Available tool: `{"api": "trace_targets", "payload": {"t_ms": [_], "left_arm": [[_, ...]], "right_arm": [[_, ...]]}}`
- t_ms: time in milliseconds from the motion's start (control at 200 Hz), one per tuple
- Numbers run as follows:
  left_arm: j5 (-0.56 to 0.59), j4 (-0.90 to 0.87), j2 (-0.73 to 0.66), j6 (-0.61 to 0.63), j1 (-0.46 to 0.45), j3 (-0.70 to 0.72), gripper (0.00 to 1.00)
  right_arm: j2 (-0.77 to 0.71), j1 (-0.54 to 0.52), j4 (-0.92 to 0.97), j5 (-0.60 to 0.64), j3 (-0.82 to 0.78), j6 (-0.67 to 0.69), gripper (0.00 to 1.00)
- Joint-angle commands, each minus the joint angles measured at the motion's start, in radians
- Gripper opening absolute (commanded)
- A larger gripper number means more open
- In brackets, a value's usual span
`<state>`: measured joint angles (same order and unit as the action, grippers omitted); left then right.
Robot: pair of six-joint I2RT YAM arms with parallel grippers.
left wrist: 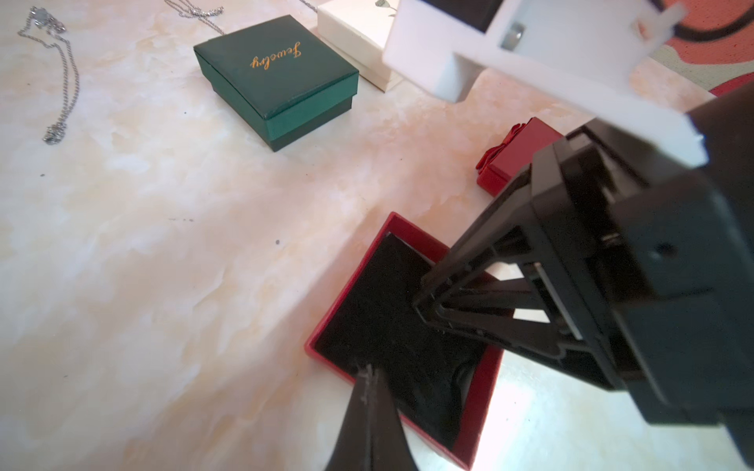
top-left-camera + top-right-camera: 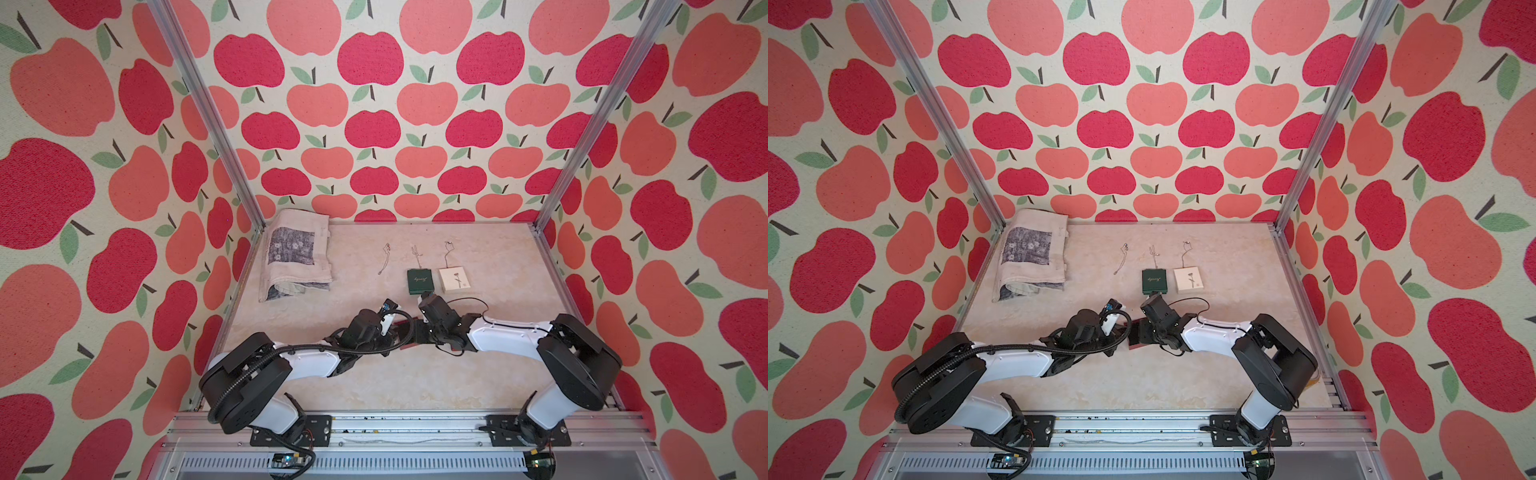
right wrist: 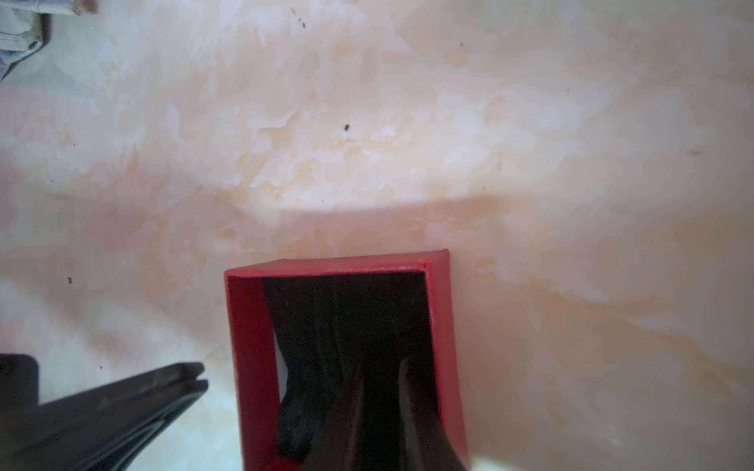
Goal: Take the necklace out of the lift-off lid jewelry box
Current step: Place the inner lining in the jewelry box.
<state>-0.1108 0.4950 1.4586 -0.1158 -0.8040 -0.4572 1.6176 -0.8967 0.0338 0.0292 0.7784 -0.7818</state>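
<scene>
An open red cardboard jewelry box (image 1: 479, 403) stands on the pale marble-patterned desk (image 2: 478, 374) between the two arms, toward the front middle. Its red lift-off lid with a ribbon bow (image 1: 518, 151) lies just beside it. The left gripper (image 1: 369, 373) has its jaws fully closed, tips right at one wall of the box. The right gripper (image 1: 422, 299) reaches down into the box — its jaws are narrow, tips close together on the rumpled black lining (image 1: 379, 318), and whether they pinch anything I cannot tell. The necklace itself cannot be made out against that lining. Farther back sit a dark green box with gold lettering (image 1: 277, 61) and a white box (image 2: 455, 278), both lidded, with thin silver chains (image 1: 69, 81) lying on the desk near them — and a folded printed cloth (image 2: 295, 253) at the far left.
</scene>
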Motion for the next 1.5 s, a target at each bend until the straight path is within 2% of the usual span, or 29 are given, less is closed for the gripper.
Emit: {"api": "trace_targets", "payload": {"t_ms": [0, 465, 660, 795, 866, 946, 1001, 1041, 1261, 1381, 1491], "left_arm": [[0.016, -0.018, -0.017, -0.016, 0.005, 0.009, 0.00], [-0.015, 0.010, 0.065, -0.018, -0.007, -0.032, 0.00], [-0.013, 0.013, 0.066, -0.018, -0.015, -0.037, 0.00], [-0.002, -0.004, 0.039, -0.012, -0.017, -0.037, 0.05], [0.004, -0.018, 0.014, -0.009, -0.017, -0.034, 0.11], [0.000, -0.033, -0.018, -0.001, -0.017, -0.028, 0.23], [-0.009, -0.041, -0.046, 0.007, -0.015, -0.022, 0.36], [-0.020, -0.047, -0.067, 0.014, -0.015, -0.017, 0.41], [-0.065, -0.078, -0.182, 0.057, -0.004, 0.018, 0.53], [-0.097, -0.076, -0.231, 0.066, 0.008, 0.050, 0.57], [-0.122, -0.069, -0.271, 0.073, 0.009, 0.084, 0.63]], "right_arm": [[-0.027, -0.003, 0.092, 0.055, 0.008, 0.017, 0.20], [-0.146, 0.025, 0.130, 0.084, -0.101, -0.019, 0.21], [-0.232, 0.041, 0.120, 0.037, -0.118, 0.049, 0.27], [-0.312, 0.044, 0.203, 0.066, -0.087, 0.100, 0.32], [-0.355, 0.052, 0.273, 0.105, -0.072, 0.123, 0.35], [-0.397, 0.071, 0.346, 0.135, -0.065, 0.147, 0.40], [-0.423, 0.090, 0.394, 0.153, -0.062, 0.164, 0.44], [-0.439, 0.105, 0.430, 0.163, -0.060, 0.178, 0.48], [-0.487, 0.179, 0.547, 0.192, -0.069, 0.240, 0.72], [-0.464, 0.210, 0.552, 0.176, -0.074, 0.259, 0.89], [-0.417, 0.226, 0.541, 0.163, -0.068, 0.276, 0.98]]}}
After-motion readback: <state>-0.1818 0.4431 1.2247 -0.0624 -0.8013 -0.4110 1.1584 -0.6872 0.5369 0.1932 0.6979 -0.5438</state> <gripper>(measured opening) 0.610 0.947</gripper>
